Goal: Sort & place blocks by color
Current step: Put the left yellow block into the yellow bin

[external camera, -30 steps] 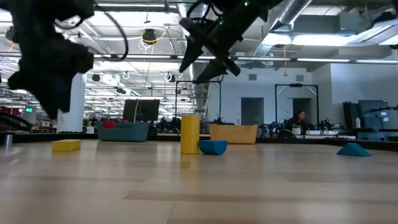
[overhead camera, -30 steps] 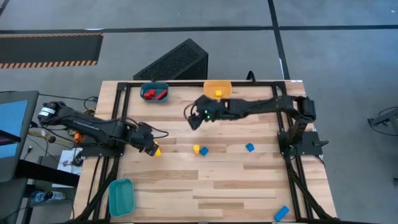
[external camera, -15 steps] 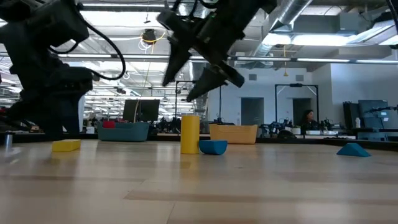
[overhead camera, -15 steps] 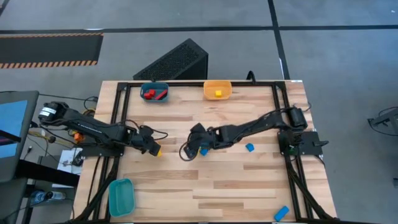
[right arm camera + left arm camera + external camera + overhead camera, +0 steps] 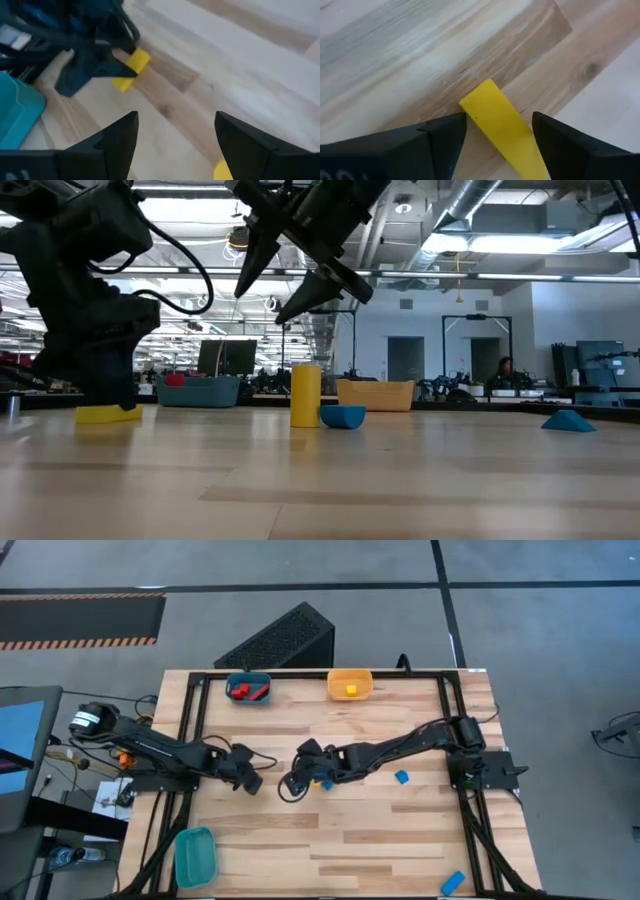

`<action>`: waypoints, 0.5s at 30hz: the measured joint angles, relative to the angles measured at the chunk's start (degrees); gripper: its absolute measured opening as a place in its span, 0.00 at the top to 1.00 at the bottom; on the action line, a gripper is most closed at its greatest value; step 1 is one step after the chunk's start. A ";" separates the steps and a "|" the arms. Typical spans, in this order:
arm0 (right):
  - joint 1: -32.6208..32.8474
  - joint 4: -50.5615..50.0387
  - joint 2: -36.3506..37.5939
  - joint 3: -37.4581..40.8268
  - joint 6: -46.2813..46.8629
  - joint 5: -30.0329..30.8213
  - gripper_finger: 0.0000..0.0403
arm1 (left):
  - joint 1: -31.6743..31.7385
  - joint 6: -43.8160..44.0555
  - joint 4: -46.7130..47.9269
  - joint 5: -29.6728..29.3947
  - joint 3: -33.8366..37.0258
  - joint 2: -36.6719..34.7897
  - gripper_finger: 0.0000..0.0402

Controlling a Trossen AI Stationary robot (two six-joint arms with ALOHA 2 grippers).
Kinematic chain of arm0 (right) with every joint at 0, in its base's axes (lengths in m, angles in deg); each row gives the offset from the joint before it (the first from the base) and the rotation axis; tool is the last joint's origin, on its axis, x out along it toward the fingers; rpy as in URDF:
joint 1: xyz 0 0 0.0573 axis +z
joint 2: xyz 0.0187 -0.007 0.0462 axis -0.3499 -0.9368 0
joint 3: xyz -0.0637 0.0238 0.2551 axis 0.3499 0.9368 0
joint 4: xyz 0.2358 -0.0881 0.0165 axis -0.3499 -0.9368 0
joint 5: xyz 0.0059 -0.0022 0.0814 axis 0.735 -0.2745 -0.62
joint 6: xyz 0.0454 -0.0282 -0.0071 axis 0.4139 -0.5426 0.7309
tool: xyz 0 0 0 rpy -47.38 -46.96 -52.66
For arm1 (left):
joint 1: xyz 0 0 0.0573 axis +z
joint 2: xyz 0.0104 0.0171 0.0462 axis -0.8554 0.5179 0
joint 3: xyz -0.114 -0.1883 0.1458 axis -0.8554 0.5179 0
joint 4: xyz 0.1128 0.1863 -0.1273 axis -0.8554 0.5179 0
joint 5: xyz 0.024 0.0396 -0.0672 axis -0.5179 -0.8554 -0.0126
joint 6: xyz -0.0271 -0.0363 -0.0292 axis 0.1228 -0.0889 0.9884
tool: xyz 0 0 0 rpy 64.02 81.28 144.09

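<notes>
The left tool [image 5: 497, 132] is sitting low on the tabletop [image 5: 380, 840] at its left side, fingers spread and straddling the yellow bar block [image 5: 502, 127]. The right tool [image 5: 285, 280] is hovering open above the upright yellow block [image 5: 305, 395] and blue block [image 5: 344, 417] at the centre.

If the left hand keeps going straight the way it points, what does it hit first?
Most likely the yellow block: the left hand is open with a finger on either side of it, low over the table. Whether the fingers already touch it is unclear.
</notes>
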State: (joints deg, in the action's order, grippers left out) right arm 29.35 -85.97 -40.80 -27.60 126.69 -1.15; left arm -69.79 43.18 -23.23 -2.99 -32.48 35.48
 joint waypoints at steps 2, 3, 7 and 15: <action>-0.45 -0.32 0.15 -0.07 -0.61 -0.08 0.30 | 0.00 -2.07 0.79 -0.01 -0.47 0.20 0.48; -0.60 -0.61 0.14 -0.07 -0.90 -0.33 0.30 | 0.01 -2.82 1.02 -0.13 -0.72 0.23 0.51; -0.90 -0.43 0.11 -0.04 -0.94 -0.57 0.30 | 0.02 -5.12 1.48 -0.76 -0.90 0.27 0.65; -1.41 -0.14 0.11 -0.02 -1.05 -0.71 0.30 | 0.04 -10.51 0.64 -0.99 -0.82 0.16 0.83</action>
State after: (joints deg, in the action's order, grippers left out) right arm 27.94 -86.11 -40.69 -27.62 125.64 -1.86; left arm -69.75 32.67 -22.59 -3.98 -33.30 35.64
